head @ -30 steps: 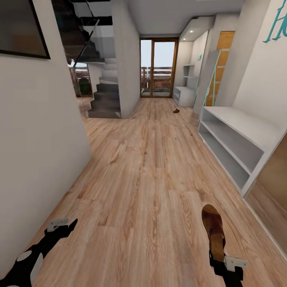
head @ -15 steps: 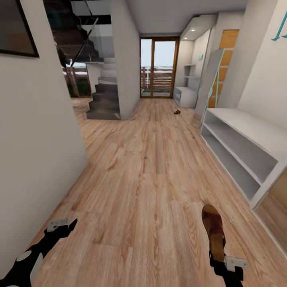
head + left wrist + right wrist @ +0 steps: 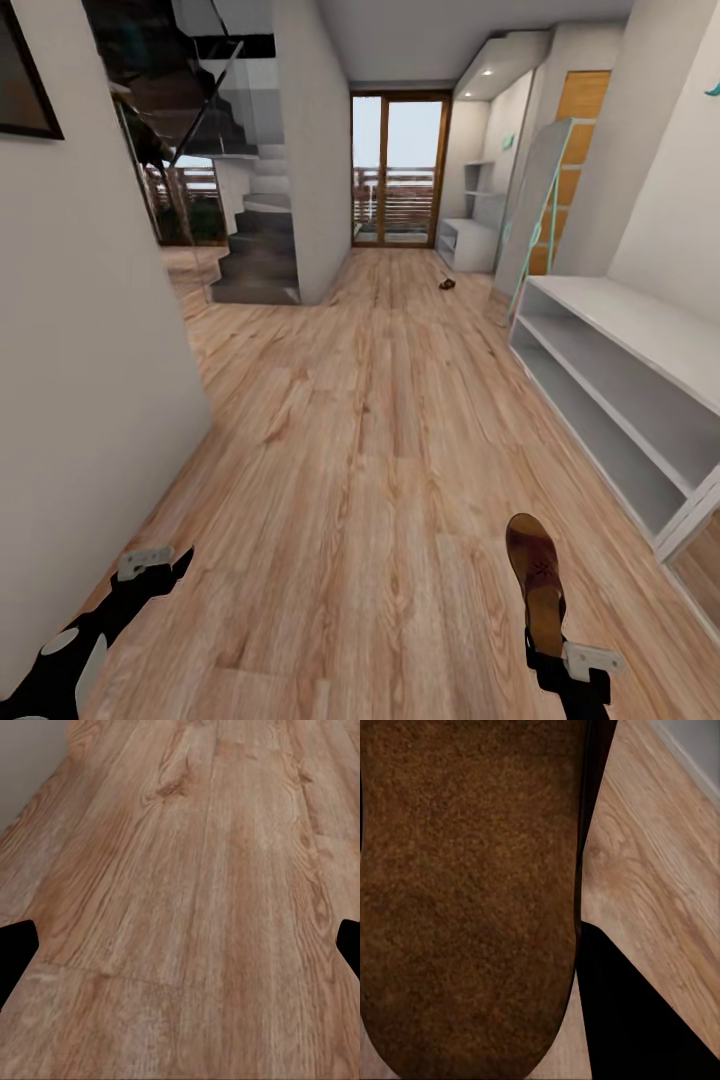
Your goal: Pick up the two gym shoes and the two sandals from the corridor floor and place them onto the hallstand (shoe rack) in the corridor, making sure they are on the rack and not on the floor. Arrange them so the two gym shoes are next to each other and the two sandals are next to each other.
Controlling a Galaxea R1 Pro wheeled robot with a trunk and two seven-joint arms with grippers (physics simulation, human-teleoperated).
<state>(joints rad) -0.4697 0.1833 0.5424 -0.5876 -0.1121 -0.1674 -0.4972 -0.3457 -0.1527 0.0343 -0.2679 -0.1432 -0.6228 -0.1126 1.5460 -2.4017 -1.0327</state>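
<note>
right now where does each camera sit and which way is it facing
Head view: on the robot's head, facing down the corridor floor toward the hallstand; both arms show, the right hand holding a sandal, the left hand free.
Left wrist view: by the left hand, facing bare floor, dark fingertips at the edges.
Right wrist view: by the right hand, facing the sandal's sole.
Shared: the sandal and floor appear in head and right wrist views.

A dark-brown sandal (image 3: 536,578) with a tan sole sits at five o'clock over the light-brown wood-grain floor (image 3: 380,420); the rack (image 3: 620,370) at three o'clock is light grey.
</note>
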